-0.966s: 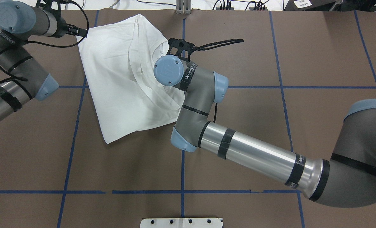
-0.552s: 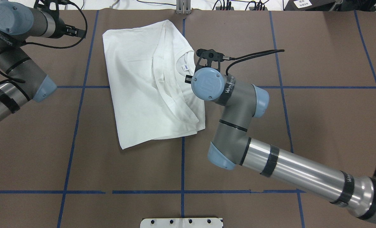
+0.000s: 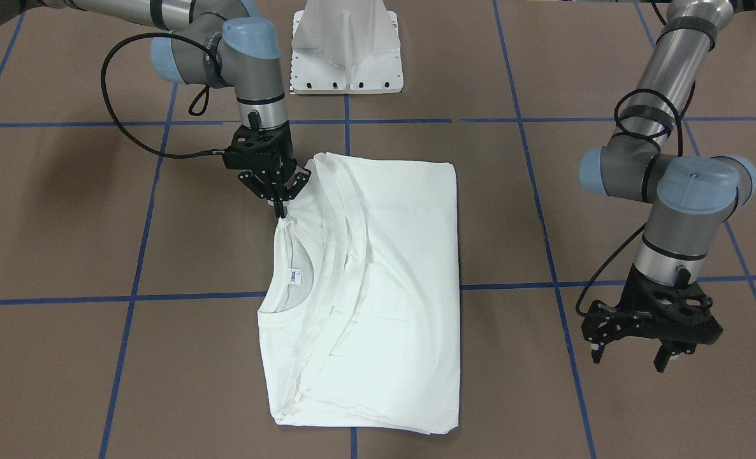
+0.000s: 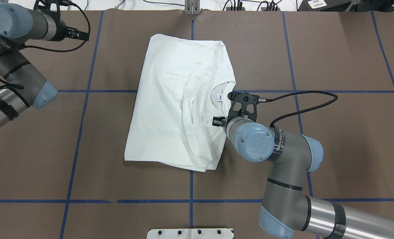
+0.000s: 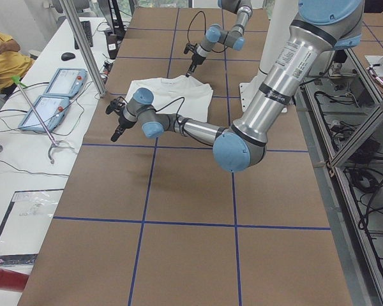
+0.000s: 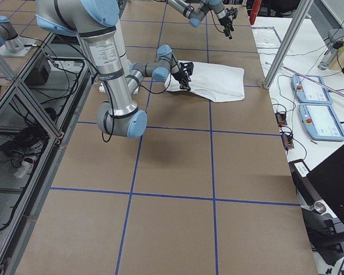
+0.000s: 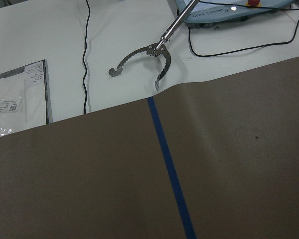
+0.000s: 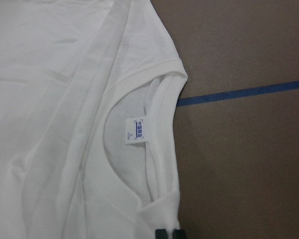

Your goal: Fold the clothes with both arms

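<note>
The clothes are one white T-shirt (image 3: 391, 274), folded lengthwise into a long rectangle and lying flat on the brown table. Its round neck and small label (image 3: 296, 275) show on the side toward my right arm. My right gripper (image 3: 280, 209) is shut on the shirt's edge just beside the neck; its fingertips (image 8: 168, 234) pinch the cloth at the bottom of the right wrist view. In the overhead view the T-shirt (image 4: 177, 99) lies mid-table. My left gripper (image 3: 630, 360) hangs open and empty over bare table, well off the shirt.
A white pedestal base (image 3: 346, 51) stands at the robot's side of the table. Blue tape lines (image 4: 191, 199) grid the brown cover. Past the far edge lie metal tongs (image 7: 139, 55) and two pendants (image 6: 315, 103). A person in yellow (image 5: 3, 57) sits there.
My right arm has dragged the shirt rightward and toward the robot, turning it square with the tape lines. The shirt's corner has left the left gripper, which has hardly moved.
</note>
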Controlling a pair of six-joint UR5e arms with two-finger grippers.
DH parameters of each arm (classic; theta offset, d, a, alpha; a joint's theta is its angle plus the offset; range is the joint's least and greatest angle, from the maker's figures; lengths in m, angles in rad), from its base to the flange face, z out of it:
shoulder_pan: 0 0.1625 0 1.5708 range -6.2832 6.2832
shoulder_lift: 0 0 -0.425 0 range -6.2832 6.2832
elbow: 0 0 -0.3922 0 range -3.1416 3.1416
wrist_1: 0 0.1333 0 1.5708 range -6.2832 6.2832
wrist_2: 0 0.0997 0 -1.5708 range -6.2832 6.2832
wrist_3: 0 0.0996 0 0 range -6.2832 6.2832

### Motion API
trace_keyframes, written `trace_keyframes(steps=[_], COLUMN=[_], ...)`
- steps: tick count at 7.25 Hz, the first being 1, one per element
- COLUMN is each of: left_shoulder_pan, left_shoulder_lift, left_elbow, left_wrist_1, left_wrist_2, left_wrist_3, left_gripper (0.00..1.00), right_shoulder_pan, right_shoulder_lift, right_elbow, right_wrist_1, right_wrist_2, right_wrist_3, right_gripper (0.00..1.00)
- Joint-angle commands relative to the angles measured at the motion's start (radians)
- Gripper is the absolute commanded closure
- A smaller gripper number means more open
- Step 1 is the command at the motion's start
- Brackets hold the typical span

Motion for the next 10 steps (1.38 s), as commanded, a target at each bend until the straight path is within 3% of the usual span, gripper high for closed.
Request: trace_keyframes(steps=[1, 2, 3, 5, 7, 8, 9, 10], left_shoulder_pan=[0.001, 0.002, 0.002, 0.002, 0.002, 0.002, 0.002, 0.002], left_shoulder_lift=[0.008, 0.006, 0.008, 0.008, 0.009, 0.015, 0.015, 0.015], left_elbow=[-0.01, -0.01, -0.01, -0.013, -0.024, -0.029, -0.033, -0.033], left_wrist_1=[0.0, 0.0, -0.002, 0.0, 0.0, 0.0, 0.0, 0.0], left_wrist_2=[0.0, 0.0, 0.0, 0.0, -0.018, -0.018, -0.018, -0.018], left_wrist_3=[0.001, 0.001, 0.001, 0.001, -0.002, -0.002, -0.002, -0.002], left_gripper=[0.0, 0.0, 0.0, 0.0, 0.0, 0.0, 0.0, 0.0], right_shoulder_pan=[0.009, 0.064, 0.101, 0.127, 0.127, 0.124, 0.123, 0.121], right_shoulder_lift=[-0.001, 0.04, 0.156, 0.412, 0.56, 0.574, 0.574, 0.574], right_elbow=[0.008, -0.005, -0.083, -0.363, -0.566, -0.6, -0.601, -0.601], right_wrist_1=[-0.008, -0.01, -0.054, -0.082, -0.093, -0.105, -0.137, -0.146], right_wrist_2=[-0.009, 0.051, 0.088, 0.124, 0.152, 0.167, 0.176, 0.179], right_wrist_3=[-0.02, -0.054, -0.062, -0.063, -0.063, -0.071, -0.083, -0.106], right_gripper=[0.0, 0.0, 0.0, 0.01, 0.05, 0.23, 0.59, 0.85])
